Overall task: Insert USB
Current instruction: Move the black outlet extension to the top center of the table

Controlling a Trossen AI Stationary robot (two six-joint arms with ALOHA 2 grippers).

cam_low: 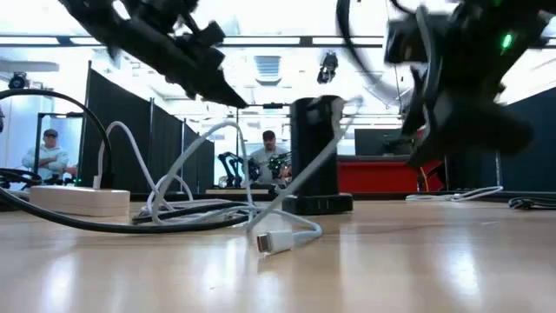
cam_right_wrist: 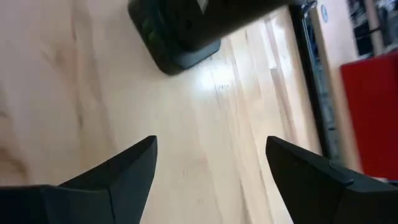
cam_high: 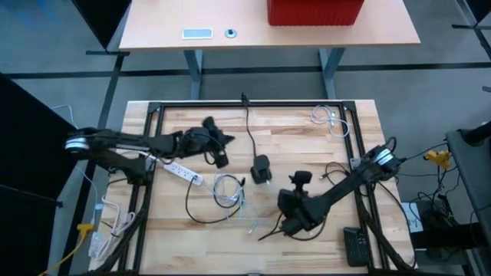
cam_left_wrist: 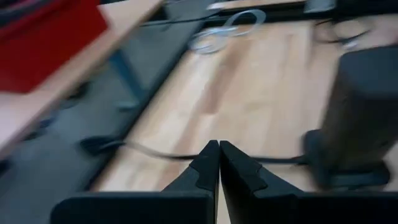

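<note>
From above, the white USB cable (cam_high: 227,192) lies in loose coils on the table (cam_high: 307,138) between the white power strip (cam_high: 182,173) and the black charging hub (cam_high: 261,169); the left gripper (cam_high: 222,146) hangs over the table near the strip, jaws together on nothing, and the right gripper (cam_high: 290,224) sits low near the cable's loose ends, jaws wide apart and empty. At table level the USB plug (cam_low: 273,242) rests flat in front of the hub (cam_low: 316,152); it looks light, small and stiff, on a limp cord, best pinched by the plug's flat sides. The hub's ports are too small to read. The left wrist view shows shut fingers (cam_left_wrist: 208,165), no plug. The right wrist view shows spread fingers (cam_right_wrist: 134,162) over bare wood; the plug is hidden.
</note>
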